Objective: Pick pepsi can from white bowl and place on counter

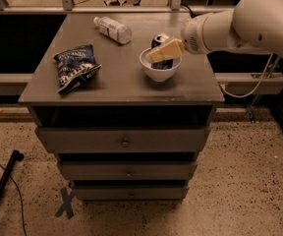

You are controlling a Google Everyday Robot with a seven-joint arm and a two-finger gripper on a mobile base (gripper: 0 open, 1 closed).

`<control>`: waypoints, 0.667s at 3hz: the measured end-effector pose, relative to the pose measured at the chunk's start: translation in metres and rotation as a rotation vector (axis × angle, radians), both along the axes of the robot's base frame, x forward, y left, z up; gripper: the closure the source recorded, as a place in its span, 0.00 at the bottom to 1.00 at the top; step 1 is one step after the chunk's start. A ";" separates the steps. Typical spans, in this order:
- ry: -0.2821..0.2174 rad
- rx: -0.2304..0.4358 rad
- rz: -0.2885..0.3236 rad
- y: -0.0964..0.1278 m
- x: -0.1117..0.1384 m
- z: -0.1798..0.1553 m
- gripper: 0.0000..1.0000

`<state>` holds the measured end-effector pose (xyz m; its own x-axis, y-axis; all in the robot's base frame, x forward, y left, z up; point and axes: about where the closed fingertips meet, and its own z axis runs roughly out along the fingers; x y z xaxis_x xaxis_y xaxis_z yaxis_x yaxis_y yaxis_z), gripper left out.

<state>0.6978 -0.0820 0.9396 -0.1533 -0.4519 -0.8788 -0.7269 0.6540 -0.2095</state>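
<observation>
The pepsi can (159,38) stands upright in the white bowl (158,73), on the right half of the grey counter (127,80). Its silver top and dark blue side show above the rim. My gripper (160,52) comes in from the right on a white arm (249,21) and sits at the can, its cream-coloured end lying across the front of the can just above the bowl's rim. The middle of the can is hidden behind it.
A clear plastic bottle (113,29) lies at the back of the counter. A dark blue chip bag (76,67) lies at the left. Three drawers (125,142) are below. A rail runs behind, and a black stand with a cable (1,191) is on the floor at left.
</observation>
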 end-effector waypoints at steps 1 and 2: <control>0.004 0.057 0.008 0.009 0.009 -0.007 0.15; 0.009 0.091 0.011 0.016 0.015 -0.012 0.37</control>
